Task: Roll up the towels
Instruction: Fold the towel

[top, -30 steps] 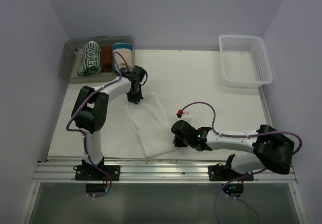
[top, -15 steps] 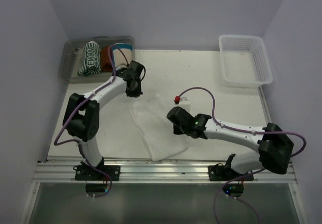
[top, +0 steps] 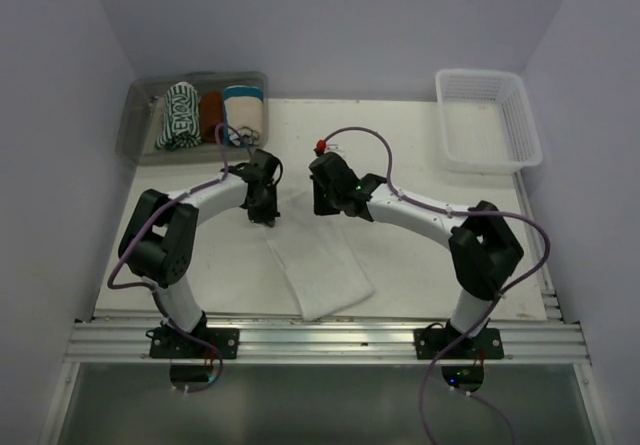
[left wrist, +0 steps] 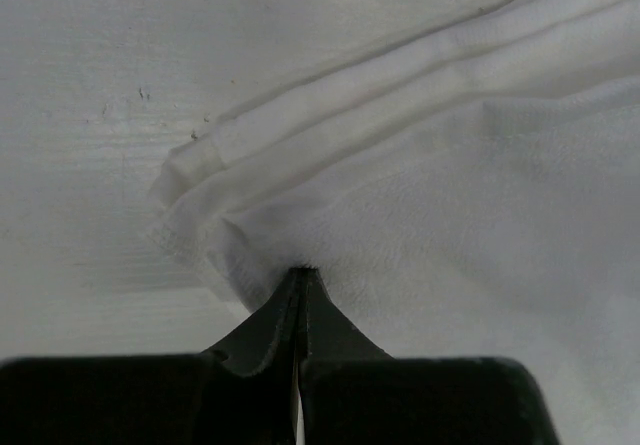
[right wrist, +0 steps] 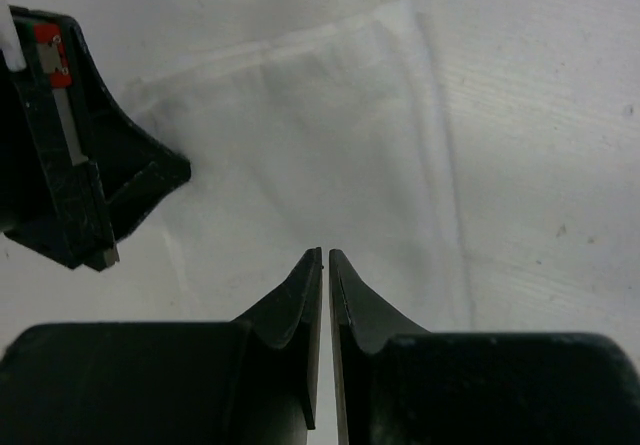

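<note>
The plain white towel [top: 325, 270] lies folded on the table in front of both arms. My left gripper [top: 265, 217] sits at its far left corner, shut, its tips resting on the cloth [left wrist: 300, 270]. My right gripper [top: 325, 205] hovers over the towel's far edge [right wrist: 320, 145]. Its jaws [right wrist: 326, 253] stand a narrow slit apart with nothing between them. The green-and-white striped towel [top: 178, 115] lies rolled in the clear bin [top: 135, 135] at the back left. In the right wrist view the left gripper's fingers [right wrist: 90, 185] show at the left.
A rust-brown towel [top: 211, 115] and a cream towel with a teal band [top: 243, 105] lie beside the striped one in the bin. A white slotted basket [top: 487, 145] stands at the back right corner. Walls close in left and right.
My right gripper swung from the towel's near right corner up to its far edge, and its jaws parted a little. The towel lies about as long as before, with no new fold. The left gripper shifted slightly.
</note>
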Controlling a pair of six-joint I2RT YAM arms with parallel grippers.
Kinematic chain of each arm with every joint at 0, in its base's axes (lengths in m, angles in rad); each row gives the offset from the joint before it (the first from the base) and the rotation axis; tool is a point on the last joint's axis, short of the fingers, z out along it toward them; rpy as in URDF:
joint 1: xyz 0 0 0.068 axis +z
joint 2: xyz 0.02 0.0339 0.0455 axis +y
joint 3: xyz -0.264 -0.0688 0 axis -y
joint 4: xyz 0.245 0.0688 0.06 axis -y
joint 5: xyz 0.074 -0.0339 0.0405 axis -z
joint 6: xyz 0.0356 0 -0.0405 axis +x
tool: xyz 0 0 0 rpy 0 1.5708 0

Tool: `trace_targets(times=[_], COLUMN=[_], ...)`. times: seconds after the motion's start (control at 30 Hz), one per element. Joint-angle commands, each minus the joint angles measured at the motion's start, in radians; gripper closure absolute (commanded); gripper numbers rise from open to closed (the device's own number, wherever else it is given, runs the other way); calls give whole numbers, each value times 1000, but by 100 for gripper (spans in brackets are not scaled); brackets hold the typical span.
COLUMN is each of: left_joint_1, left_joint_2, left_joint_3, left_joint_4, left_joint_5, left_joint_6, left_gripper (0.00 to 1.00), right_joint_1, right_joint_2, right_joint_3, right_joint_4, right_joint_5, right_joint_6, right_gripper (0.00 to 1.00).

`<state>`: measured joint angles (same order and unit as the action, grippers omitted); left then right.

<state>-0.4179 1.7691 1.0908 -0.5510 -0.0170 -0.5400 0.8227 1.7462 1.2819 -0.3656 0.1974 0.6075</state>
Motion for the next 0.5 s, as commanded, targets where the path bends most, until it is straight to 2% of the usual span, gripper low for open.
trace_targets(times=[0.0, 0.13, 0.3, 0.47], left_joint_1=[16, 16, 16, 25], left_joint_2=[26, 41, 56, 26], left_joint_3=[17, 49, 44, 32], left_joint_4=[49, 48, 45, 74], left_joint_5=[-40, -41, -79, -35], left_joint_6=[-12, -9, 28, 47], left_gripper=[100, 100, 100, 100], right_joint_1=[-33, -65, -111, -140], right_joint_2=[97, 238, 320, 429], right_joint_3=[104, 198, 220, 315], right_joint_4=[50, 47, 106, 48], right_joint_5=[-101, -136, -174, -147], right_joint_6=[-15, -23, 38, 44], right_gripper=[90, 91, 92, 93])
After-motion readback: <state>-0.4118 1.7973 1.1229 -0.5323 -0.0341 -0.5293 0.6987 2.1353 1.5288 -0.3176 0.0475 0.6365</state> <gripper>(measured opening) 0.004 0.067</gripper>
